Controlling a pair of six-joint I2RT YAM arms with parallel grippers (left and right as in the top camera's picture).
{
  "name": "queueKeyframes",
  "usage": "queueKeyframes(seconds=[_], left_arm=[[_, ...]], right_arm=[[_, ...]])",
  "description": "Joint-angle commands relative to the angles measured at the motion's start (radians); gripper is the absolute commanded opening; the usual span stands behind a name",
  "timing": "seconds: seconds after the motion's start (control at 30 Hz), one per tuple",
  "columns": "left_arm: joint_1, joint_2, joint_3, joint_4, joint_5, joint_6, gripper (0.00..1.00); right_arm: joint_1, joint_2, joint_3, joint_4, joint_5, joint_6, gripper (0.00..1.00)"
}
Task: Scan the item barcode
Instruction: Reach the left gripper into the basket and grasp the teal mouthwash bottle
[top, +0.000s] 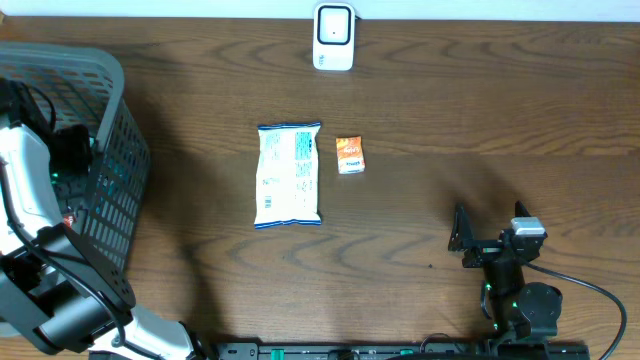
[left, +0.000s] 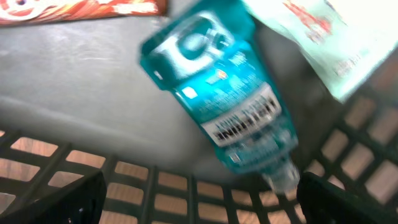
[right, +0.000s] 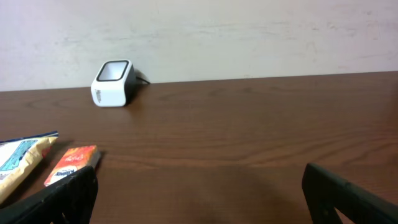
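Note:
Inside the grey basket (top: 120, 130) a teal tube (left: 217, 93) lies slanted on the floor, its white barcode label (left: 244, 119) facing up. My left gripper (left: 202, 202) hangs open just above it, with nothing between the dark fingers (left: 62, 202). The left arm (top: 30, 165) reaches into the basket at the table's left edge. The white scanner (top: 333, 37) stands at the far middle of the table and also shows as the scanner (right: 112, 84) in the right wrist view. My right gripper (top: 492, 232) rests open and holds nothing near the front right.
A red packet (left: 74, 9) and a pale green-and-white packet (left: 329, 43) lie in the basket beside the tube. On the table, a white-and-blue snack bag (top: 288, 175) and a small orange box (top: 350, 155) lie below the scanner.

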Motion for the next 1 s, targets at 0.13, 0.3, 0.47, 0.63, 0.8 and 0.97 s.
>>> queueKeyframes(seconds=[0.13,0.3,0.47,0.63,0.8,0.97], left_arm=[[0.0,0.06,-0.017,0.051,-0.085,-0.203,0.98],[0.0,0.133,-0.017,0.064,-0.084,-0.265,0.98],[0.0,0.213,-0.017,0.113,-0.07,-0.3,0.98],[0.0,0.258,-0.017,0.131,-0.058,-0.3,0.98],[0.0,0.28,-0.018,0.122,-0.058,-0.273,0.82],[0.001,0.28,-0.018,0.118,-0.056,-0.222,0.69]], right_arm=[[0.008,-0.005,-0.002,-0.002,0.002,0.012,0.99],[0.008,-0.005,-0.002,-0.002,0.002,0.012,0.99],[0.008,-0.005,-0.002,-0.002,0.002,0.012,0.99],[0.008,-0.005,-0.002,-0.002,0.002,0.012,0.99],[0.008,-0.005,-0.002,-0.002,0.002,0.012,0.99],[0.008,-0.005,-0.002,-0.002,0.002,0.012,0.99]])
